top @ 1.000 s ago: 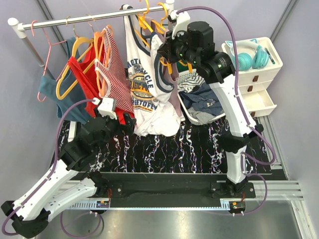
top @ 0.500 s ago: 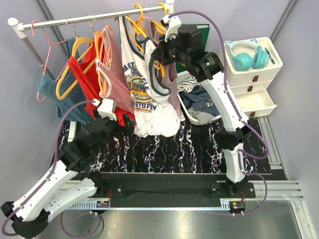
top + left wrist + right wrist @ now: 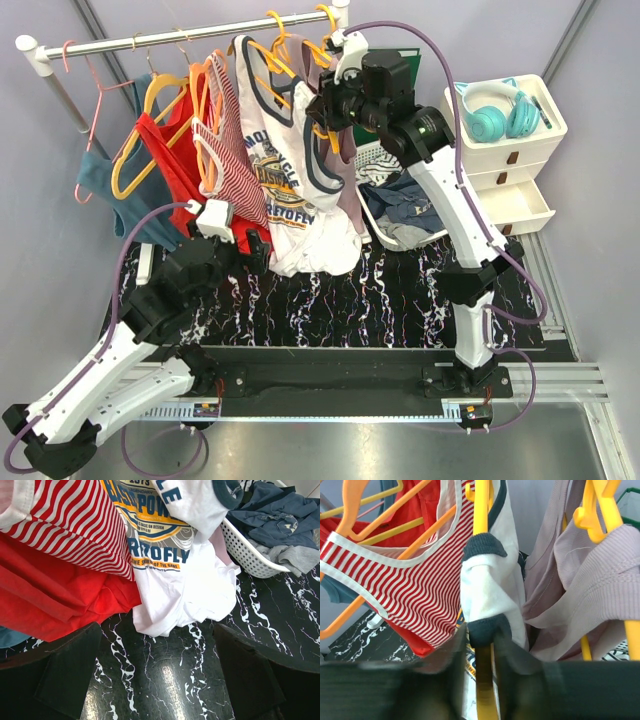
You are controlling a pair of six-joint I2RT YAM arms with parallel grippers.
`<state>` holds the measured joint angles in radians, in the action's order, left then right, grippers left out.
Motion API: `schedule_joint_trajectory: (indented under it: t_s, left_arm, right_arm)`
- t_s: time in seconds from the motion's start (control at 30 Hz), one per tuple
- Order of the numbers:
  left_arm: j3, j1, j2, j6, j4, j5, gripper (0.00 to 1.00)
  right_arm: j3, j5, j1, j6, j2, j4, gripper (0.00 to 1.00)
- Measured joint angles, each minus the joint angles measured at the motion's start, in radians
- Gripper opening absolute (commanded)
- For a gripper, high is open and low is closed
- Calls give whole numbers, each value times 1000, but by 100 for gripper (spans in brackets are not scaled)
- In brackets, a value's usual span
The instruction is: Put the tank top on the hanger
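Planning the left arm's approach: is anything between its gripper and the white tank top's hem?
Nothing visible. Only bare table separates the open left gripper from the tank top; the red garment lies off to the side.

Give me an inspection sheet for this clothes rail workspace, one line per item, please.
Surface: black marbled mat, hem of the tank top piled on it.
Job's things: tank top hangs at the rail, one strap over the yellow hanger.
Clutter: striped top, red top, mauve top on the rail; basket of clothes; headphones on a drawer unit.
Hands: left hand open, empty, well above the mat; right hand at the hanger's arm, grip unclear.
Cables: purple cables loop along both arms.
Surroundings: grey walls; metal framing and a green item by the back wall.
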<state>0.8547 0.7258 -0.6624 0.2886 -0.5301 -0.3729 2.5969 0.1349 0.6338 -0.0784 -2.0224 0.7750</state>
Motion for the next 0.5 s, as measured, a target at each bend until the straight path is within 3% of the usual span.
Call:
schedule_joint_trajectory:
  t_s: [0.17,0.2,0.23,0.33,0.5]
  left_arm:
    - [0,0,2,2,0,-18,99]
    - [0,0,3,2,0,-21,99]
    - [0,0,5,3,0,-24,99]
    - [0,0,7,5,0,-27,99]
    - [0,0,8,8,0,-31,99]
  right_arm:
    - [0,6,0,-2,32,0,64]
    - [0,8,0,-1,39,0,74]
    - [0,10,0,2,50,0,77]
    - [-1,14,0,6,79,0,86]
    - [-47,18,0,13,155,-3,91]
